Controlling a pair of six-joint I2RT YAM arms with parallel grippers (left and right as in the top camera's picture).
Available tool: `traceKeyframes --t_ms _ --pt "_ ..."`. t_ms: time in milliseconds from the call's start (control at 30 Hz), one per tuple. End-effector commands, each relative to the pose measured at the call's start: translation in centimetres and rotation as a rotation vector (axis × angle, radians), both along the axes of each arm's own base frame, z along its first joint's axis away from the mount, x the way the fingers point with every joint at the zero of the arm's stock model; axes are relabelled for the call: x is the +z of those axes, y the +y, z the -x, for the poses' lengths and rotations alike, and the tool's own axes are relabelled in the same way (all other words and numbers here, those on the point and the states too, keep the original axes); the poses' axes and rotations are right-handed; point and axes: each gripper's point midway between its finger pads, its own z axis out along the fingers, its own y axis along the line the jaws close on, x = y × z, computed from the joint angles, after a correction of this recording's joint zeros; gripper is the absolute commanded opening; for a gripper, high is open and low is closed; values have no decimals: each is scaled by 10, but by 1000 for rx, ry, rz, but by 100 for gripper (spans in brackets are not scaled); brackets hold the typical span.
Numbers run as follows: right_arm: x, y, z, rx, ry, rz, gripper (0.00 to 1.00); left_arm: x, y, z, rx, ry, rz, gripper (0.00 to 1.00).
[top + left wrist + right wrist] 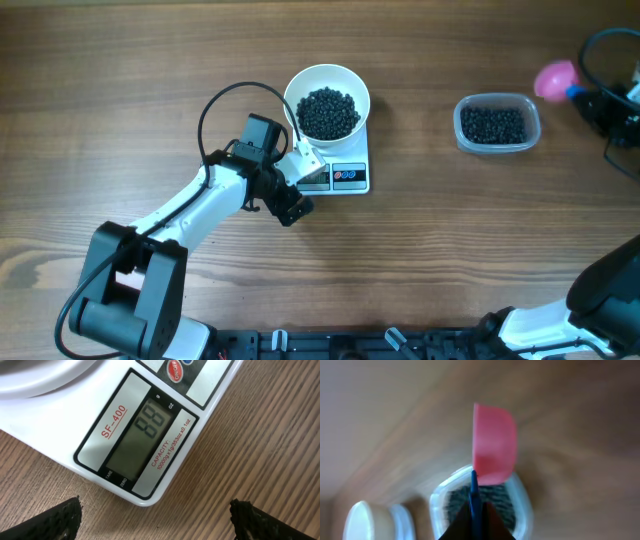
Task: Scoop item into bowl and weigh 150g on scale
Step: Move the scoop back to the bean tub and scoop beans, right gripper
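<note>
Finds the bowl (327, 100) seated on the back part of the scale (350, 175), near the middle of the table (150, 60), with a dark heap of the item (328, 112) inside. Sees more of the item in a clear tub (497, 123) well apart to the right. Places the left gripper (160, 522) just off the scale's front left corner, pointing at the display (142, 440), with fingers (55, 520) spread wide, gripping nothing and clear of the scale in the wrist view. Reads "88" on the display, near a small "g" and beside the label SF-400; makes out a red on/off button (175, 370) at the top edge of that view. Finds the right gripper (475, 520) at the far right edge of the table, beyond the tub, clamped tight on the blue handle (474, 485) of a pink scoop (493, 442). Sees the scoop held off the table, up and to the right of the tub in the overhead view, and its cup above the tub's far rim in the blurred wrist view. Cannot tell the scoop's contents.
</note>
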Motion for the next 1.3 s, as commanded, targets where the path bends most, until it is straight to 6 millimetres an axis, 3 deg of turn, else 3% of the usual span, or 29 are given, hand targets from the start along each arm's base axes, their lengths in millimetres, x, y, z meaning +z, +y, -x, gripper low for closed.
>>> traceKeyframes --t_ms 0,167,400,567,600,767,833,900,1033,1100,1267 --pt "-11 -54 35 -224 130 84 4 -3 -2 3 -24 9 10 100" --pt "-11 -102 69 -364 133 75 4 -3 -2 3 -24 9 10 100" --pt "-34 -106 100 -433 284 79 4 -3 -2 3 -24 9 10 100" --pt "-28 -103 98 -394 267 79 4 -3 -2 3 -24 9 10 100" --pt "-18 -102 97 -376 266 89 4 -3 -2 3 -24 9 10 100" --pt "110 -99 96 -258 182 257 4 -3 -2 3 -24 9 10 100" --pt "155 -82 97 -185 140 343 4 -3 -2 3 -24 9 10 100" --pt "169 -61 94 -88 132 393 4 -3 -2 3 -24 9 10 100" --pt "144 5 72 231 195 434 4 -3 -2 3 -24 9 10 100" --pt "121 45 51 377 248 454 4 -3 -2 3 -24 9 10 100" --pt "71 88 20 603 416 613 4 -3 -2 3 -24 9 10 100"
